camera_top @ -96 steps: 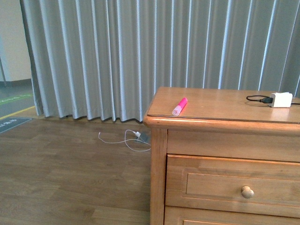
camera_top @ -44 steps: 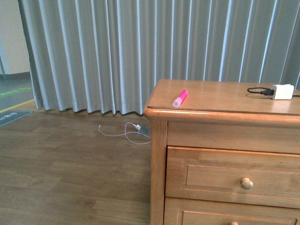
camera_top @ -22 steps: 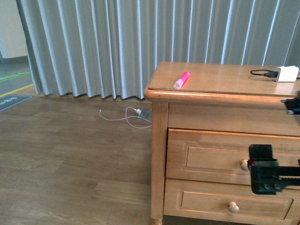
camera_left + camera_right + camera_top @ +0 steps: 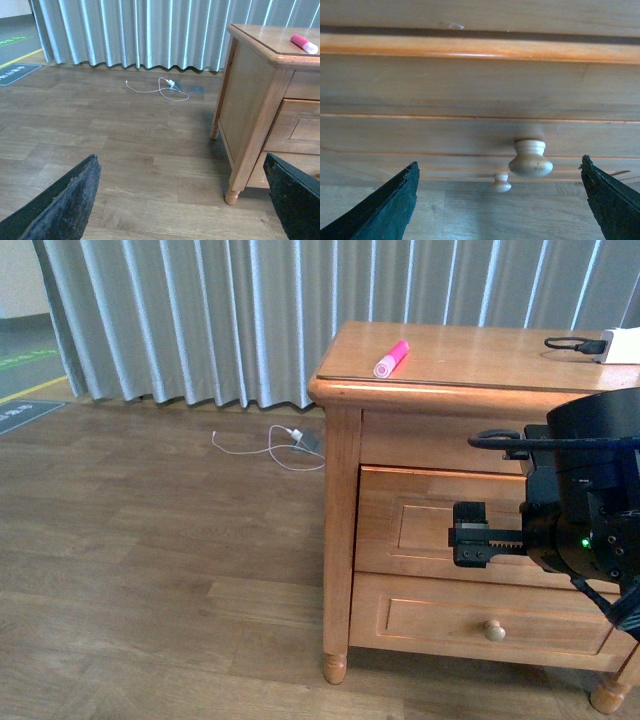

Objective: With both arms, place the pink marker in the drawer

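Right tool [image 4: 499,162] first: its fingers [image 4: 385,205] are spread wide with nothing between them. Close in and dead ahead is the round pale knob [image 4: 530,159] of the drawer [image 4: 445,135]. The knob falls inside the gap, a touch nearer one finger than the other, and nothing touches it yet. The drawer is shut, its front flush with the dresser [image 4: 340,500]. Below this tool and further off sits the lower knob [image 4: 494,631], which is not your target.

Now the left tool [image 4: 180,160]: it is spread wide too, empty, hanging out beside the dresser over the floor [image 4: 125,150]. From it, the pink marker [image 4: 391,358] lies ahead and well above, well apart from the fingers. The marker lies flat on the top surface [image 4: 470,345], near the front corner on the left arm's side. Its long axis runs from the front edge toward the back on a slight slant, paler cap end toward you.

My read is that the right arm [image 4: 590,490] owns the knob and the left is better placed for the marker. Centre the knob between the fingers before you clamp, then pull straight back.

Farthest out are the white charger block [image 4: 622,345] at the far end of the surface and the grey curtain [image 4: 200,310] behind.
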